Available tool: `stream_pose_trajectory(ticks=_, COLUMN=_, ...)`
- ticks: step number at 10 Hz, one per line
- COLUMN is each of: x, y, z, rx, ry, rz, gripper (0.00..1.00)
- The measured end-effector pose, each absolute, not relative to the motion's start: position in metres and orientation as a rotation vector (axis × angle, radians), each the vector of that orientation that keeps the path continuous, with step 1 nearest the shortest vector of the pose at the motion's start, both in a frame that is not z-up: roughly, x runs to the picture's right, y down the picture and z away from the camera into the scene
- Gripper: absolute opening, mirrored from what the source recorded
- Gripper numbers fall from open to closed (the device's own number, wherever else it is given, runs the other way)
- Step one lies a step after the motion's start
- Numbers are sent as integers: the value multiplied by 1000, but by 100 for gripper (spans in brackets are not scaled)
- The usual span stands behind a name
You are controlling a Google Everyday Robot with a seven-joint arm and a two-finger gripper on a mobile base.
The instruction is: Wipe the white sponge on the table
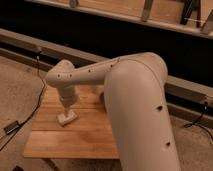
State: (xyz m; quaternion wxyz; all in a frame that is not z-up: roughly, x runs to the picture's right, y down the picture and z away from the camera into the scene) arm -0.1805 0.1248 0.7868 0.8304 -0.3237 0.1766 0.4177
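Note:
The white sponge (67, 118) is a small off-white block lying on the left part of the wooden table (65, 142). My gripper (67, 109) hangs from the arm's wrist straight down over the sponge, its tip still well above the sponge's top. The big white arm (135, 95) sweeps in from the right and hides the middle and right of the table, including the dark bowl.
Black cables (30, 107) run down the floor at the left of the table to a small dark box (11, 127). A long metal rail (100, 55) runs behind the table. Carpeted floor surrounds the table.

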Motion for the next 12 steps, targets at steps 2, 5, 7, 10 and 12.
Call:
stream_pose_trajectory(ticks=2, x=-196, y=130, z=796, rx=-698, ry=358, rz=856, gripper=65)
stream_pose_trajectory(ticks=5, x=-217, y=143, z=811, rx=-713, ry=350, rz=812, gripper=65)
stream_pose_trajectory(ticks=7, x=-230, y=154, z=821, rx=-716, ry=351, rz=785, gripper=65)
stream_pose_trajectory(ticks=10, x=-246, y=172, z=841, rx=-720, ry=352, rz=761, gripper=65)
stream_pose_trajectory(ticks=12, x=-252, y=175, z=852, rx=-719, ry=353, rz=759, gripper=65)
